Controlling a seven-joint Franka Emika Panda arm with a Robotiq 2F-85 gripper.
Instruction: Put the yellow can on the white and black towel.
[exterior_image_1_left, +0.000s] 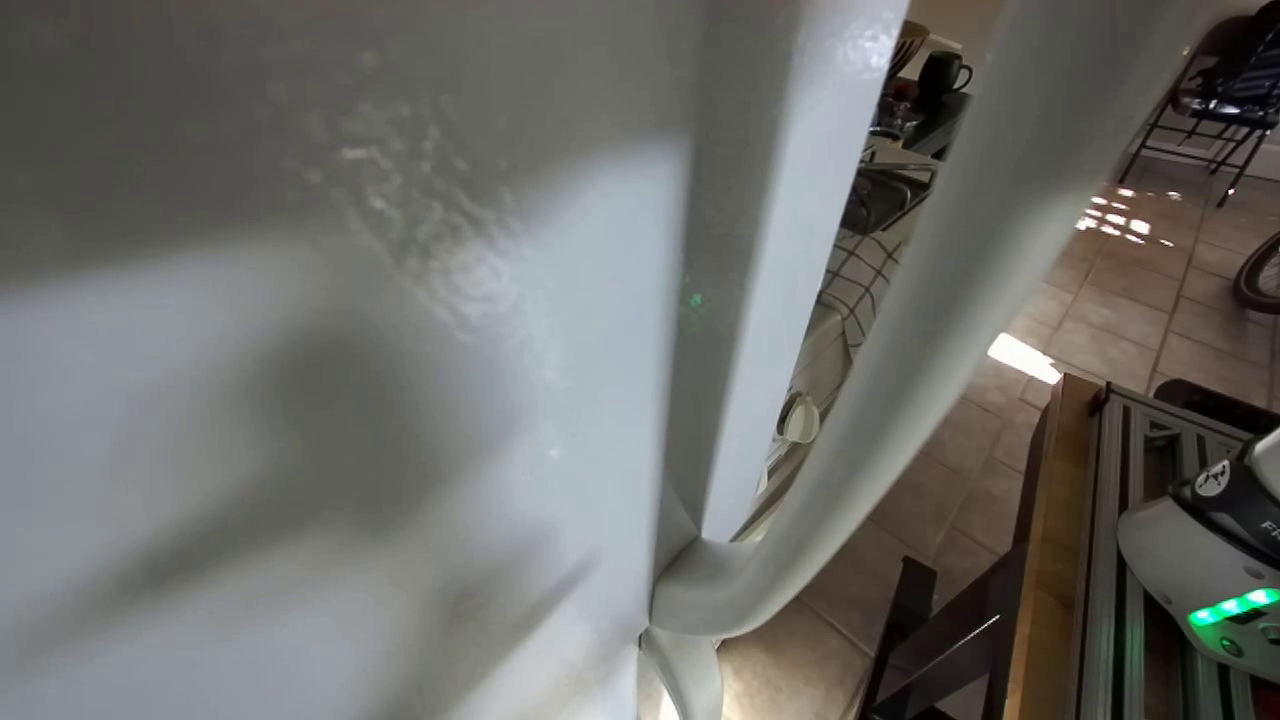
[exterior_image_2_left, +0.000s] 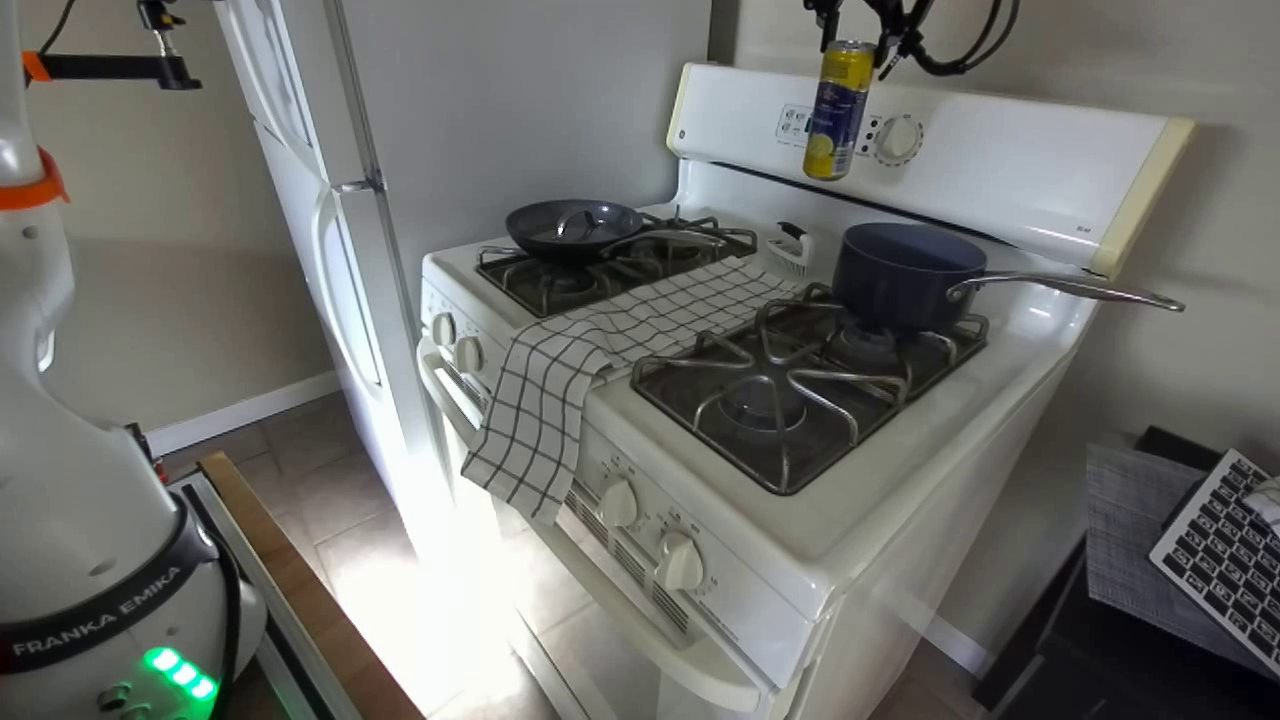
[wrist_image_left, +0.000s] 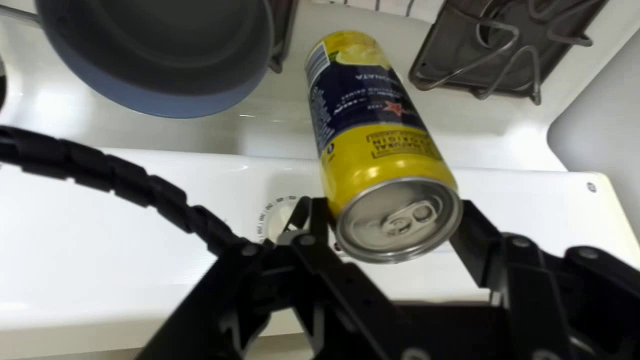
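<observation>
The yellow can (exterior_image_2_left: 838, 112), with a dark blue band, hangs in the air before the stove's back panel in an exterior view. In the wrist view the can (wrist_image_left: 370, 107) shows its silver lid toward the camera. My gripper (wrist_image_left: 393, 207) has one black finger on each side of the lid end and is shut on the can. The gripper (exterior_image_2_left: 856, 48) also shows at the top edge of an exterior view, mostly cut off. The white and black checked towel (exterior_image_2_left: 650, 315) lies between the burners and drapes over the stove front. It shows partly in an exterior view (exterior_image_1_left: 862, 268) and at the wrist view's top edge (wrist_image_left: 390, 6).
A dark blue pot (exterior_image_2_left: 905, 275) stands at the back burner, its handle pointing outward. A black pan (exterior_image_2_left: 570, 228) sits on the far burners. A small white object (exterior_image_2_left: 792, 250) stands near the towel's back end. The fridge (exterior_image_1_left: 400, 400) blocks much of an exterior view.
</observation>
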